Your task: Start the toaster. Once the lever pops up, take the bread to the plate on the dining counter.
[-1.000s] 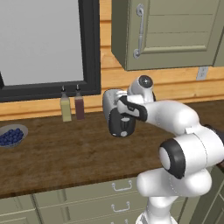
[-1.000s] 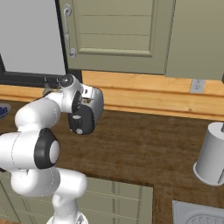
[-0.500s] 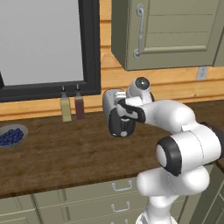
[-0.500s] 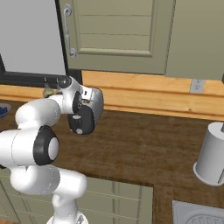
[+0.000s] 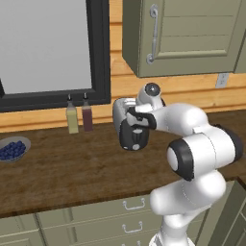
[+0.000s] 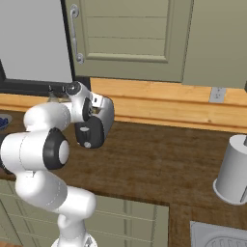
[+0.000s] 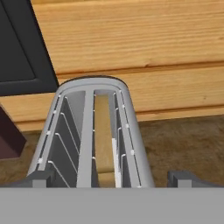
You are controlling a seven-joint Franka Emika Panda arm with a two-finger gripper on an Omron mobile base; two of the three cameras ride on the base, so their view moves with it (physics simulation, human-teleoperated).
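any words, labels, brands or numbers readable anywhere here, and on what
None: no readable text in any view.
The toaster has bare metal and a plain black end panel.
The two bottles show no label.
The wall outlet is blank.
The cabinet doors are plain.

No readable text, labels, brands, numbers or signs anywhere; toaster (image 7: pixel 94 131), bottles (image 5: pixel 79 114) by the counter's back edge and cabinet doors (image 5: pixel 187 36) all blank.

Two bottles (image 5: pixel 79 114) under window; blueberry bowl (image 5: pixel 13 149) left; grey canister (image 6: pixel 233 170), perhaps.
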